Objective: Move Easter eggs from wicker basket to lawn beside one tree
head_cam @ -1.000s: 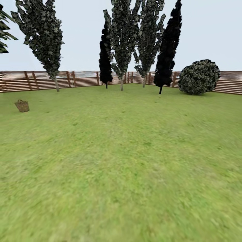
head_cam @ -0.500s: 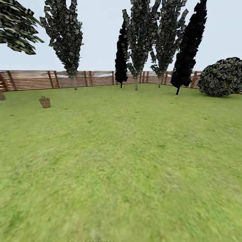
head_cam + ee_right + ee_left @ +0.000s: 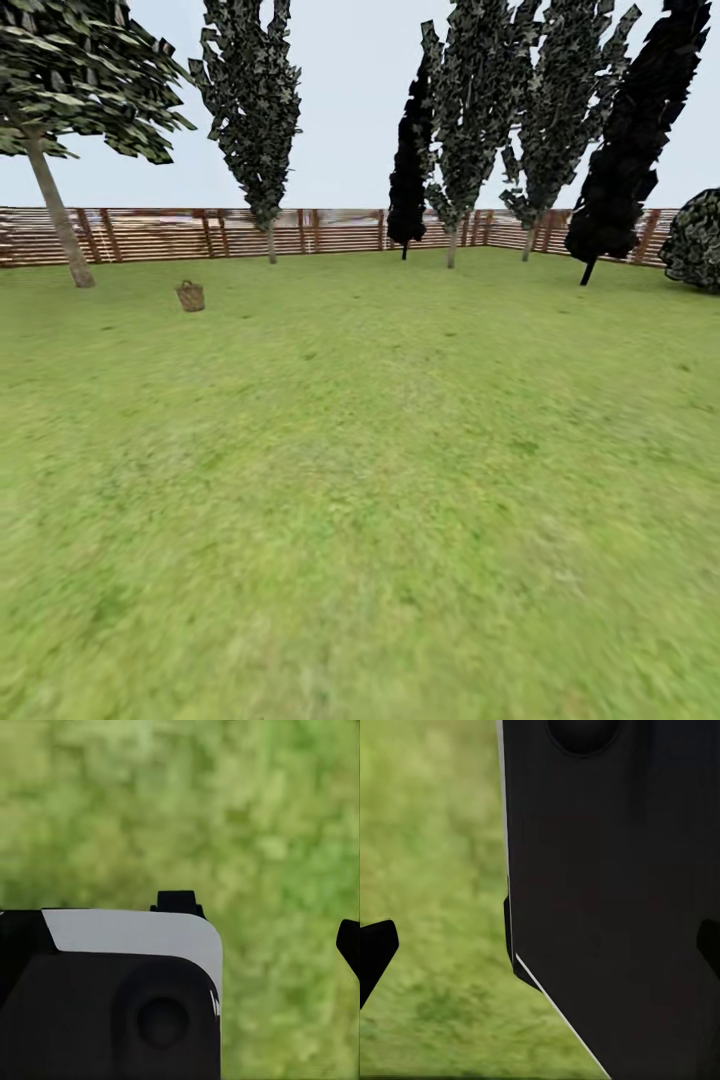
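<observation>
The wicker basket (image 3: 190, 296) sits far off at about eleven o'clock on the lawn (image 3: 380, 480), likely light and stiff, best approached from above for smooth, roll-prone eggs; either claw's spread I cannot tell.

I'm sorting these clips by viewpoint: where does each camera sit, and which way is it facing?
Head view: on the robot's head, facing forward over the lawn to the wicker basket, a thick-trunked tree and the fence.
Left wrist view: near the left tool, facing down at grass; a big dark robot part blocks much of it.
Right wrist view: near the right tool, facing down at grass past a black-and-white robot part.
All three share the lawn.
</observation>
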Robot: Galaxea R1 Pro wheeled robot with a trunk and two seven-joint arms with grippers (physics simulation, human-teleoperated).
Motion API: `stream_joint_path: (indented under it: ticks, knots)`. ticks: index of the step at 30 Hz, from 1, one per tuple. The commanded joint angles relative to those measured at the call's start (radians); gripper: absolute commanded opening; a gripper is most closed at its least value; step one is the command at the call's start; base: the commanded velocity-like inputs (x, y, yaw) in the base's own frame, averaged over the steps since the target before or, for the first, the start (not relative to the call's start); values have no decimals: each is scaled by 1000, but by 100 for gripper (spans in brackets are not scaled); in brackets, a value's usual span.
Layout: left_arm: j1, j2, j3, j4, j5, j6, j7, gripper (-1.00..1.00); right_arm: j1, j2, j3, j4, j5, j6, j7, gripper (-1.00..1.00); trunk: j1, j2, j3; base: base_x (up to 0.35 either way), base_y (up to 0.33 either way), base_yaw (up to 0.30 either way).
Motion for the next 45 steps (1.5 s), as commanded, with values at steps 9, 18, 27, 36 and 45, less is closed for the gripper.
stream_joint_path:
  ticks: [9,18,27,36,45]
  knots:
    - [0,0,-1,-1,0,-1,0,100,0,-2,1,1,-1,-3,-1,100,0,0,-5,0,0,290]
    - [0,0,0,-1,0,-1,0,100,-1,-11,2,-11,0,-1,-1,100,0,0,-14,0,0,223]
    - [0,0,-1,0,0,-1,0,100,-4,-28,1,-14,0,0,-5,100,0,0,-28,0,0,17]
    - [0,0,-1,0,0,-1,0,100,-6,-28,2,-13,1,6,-2,100,0,0,-43,0,0,0]
    - [-1,-59,0,-40,7,-2,-8,100,-8,-28,6,-10,2,10,3,100,0,0,-57,0,0,0]
